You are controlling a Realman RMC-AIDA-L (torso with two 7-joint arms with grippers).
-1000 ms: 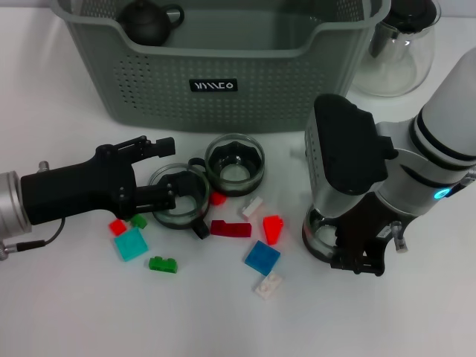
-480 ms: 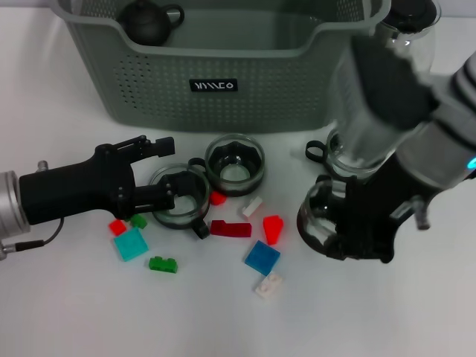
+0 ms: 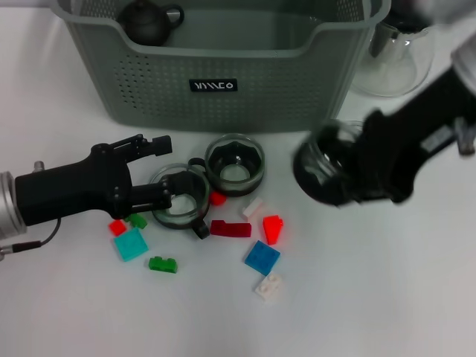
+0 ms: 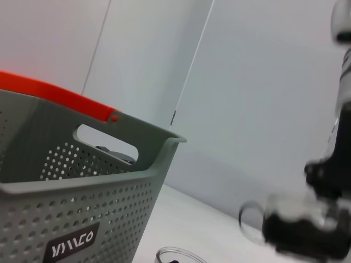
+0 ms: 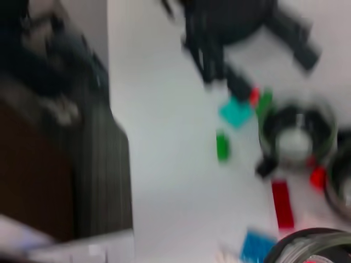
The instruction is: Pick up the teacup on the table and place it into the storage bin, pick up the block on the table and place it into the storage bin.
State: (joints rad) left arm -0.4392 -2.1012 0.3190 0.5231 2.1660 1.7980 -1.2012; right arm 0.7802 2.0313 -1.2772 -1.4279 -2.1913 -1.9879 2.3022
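Just in front of the storage bin [image 3: 216, 74], off its right front corner, the right gripper [image 3: 357, 175] carries a glass teacup [image 3: 321, 167] clear of the table [image 3: 387, 297], fingers clamped on it. Nearer the bin's front left, the left gripper [image 3: 160, 186] hovers with its fingers spread above a second teacup [image 3: 181, 197]; a third cup [image 3: 235, 163] stands just beside it. Coloured blocks, among them a blue block [image 3: 262, 257], lie scattered in front
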